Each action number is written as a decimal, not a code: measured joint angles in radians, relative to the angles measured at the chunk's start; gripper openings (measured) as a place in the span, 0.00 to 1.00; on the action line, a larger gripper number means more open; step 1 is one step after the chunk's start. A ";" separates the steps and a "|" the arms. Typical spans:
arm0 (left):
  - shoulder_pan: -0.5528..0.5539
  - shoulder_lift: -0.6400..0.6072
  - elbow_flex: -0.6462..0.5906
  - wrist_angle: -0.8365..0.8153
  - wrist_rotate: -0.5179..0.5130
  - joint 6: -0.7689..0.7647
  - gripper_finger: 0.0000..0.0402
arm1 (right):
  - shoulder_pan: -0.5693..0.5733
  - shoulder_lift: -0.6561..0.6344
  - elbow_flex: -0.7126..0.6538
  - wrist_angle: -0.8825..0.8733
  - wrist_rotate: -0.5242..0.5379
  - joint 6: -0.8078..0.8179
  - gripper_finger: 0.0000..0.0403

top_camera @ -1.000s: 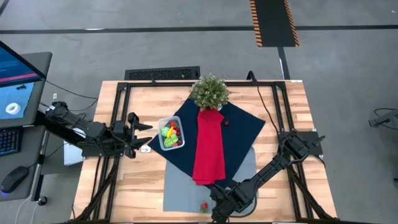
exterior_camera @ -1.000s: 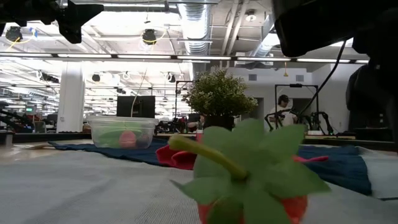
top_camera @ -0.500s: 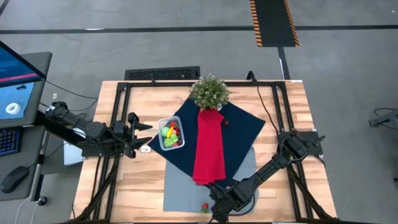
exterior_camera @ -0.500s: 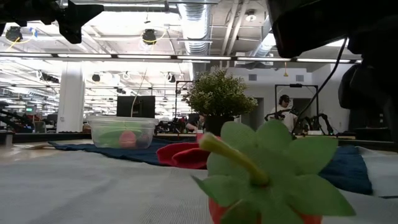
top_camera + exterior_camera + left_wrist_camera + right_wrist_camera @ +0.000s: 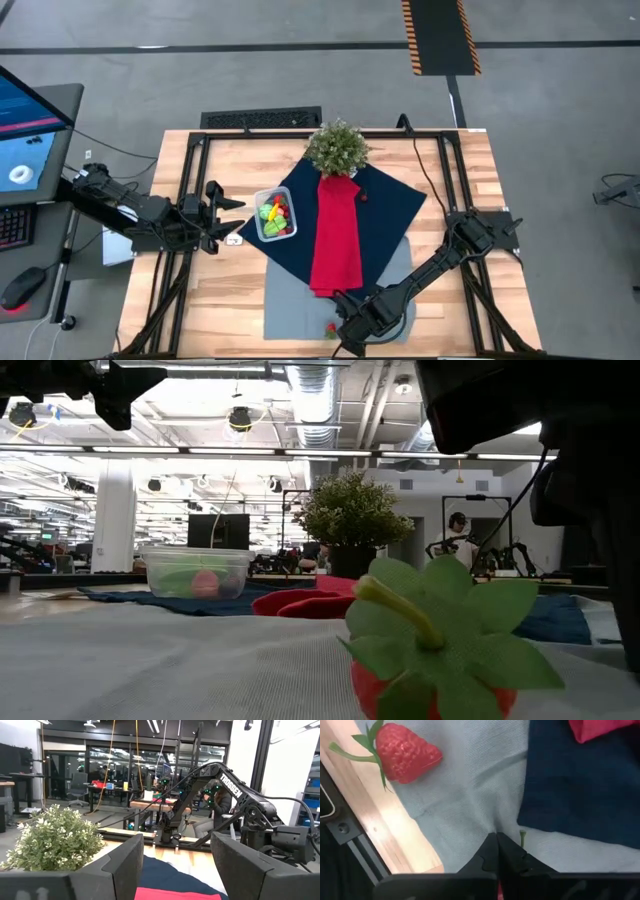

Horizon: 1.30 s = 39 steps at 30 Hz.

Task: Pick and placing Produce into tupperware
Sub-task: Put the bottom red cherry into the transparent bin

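On the grey cloth (image 5: pixel 290 305) near the table's front edge lies a strawberry (image 5: pixel 328 331), just beside the right gripper (image 5: pixel 350 328), whose fingers (image 5: pixel 497 855) are pressed together. Its leafy stem points away from the tupperware (image 5: pixel 273 215), far off by the left gripper (image 5: pixel 228 222), whose fingers are spread apart.

Tupperware (image 5: pixel 274 215) sits on the cloth's left part, beside the cloth strip (image 5: pixel 336 240); potted plant (image 5: pixel 337 148) behind; strawberry (image 5: pixel 329 331) at the front edge
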<state>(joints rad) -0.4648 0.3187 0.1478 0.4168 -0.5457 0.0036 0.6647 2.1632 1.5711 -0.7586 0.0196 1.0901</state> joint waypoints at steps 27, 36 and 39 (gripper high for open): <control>0.000 0.000 0.000 0.000 0.000 -0.010 0.55 | 0.007 -0.003 0.002 0.082 -0.069 -0.015 0.10; 0.000 0.000 0.000 0.000 0.000 -0.010 0.55 | -0.008 -0.003 0.003 0.086 -0.075 0.013 0.10; 0.000 0.000 0.000 0.000 0.000 -0.010 0.55 | -0.013 -0.003 0.026 0.058 -0.075 0.016 0.10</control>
<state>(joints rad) -0.4648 0.3187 0.1477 0.4168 -0.5461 -0.0059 0.6518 2.1597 1.5971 -0.7002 -0.0559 1.1065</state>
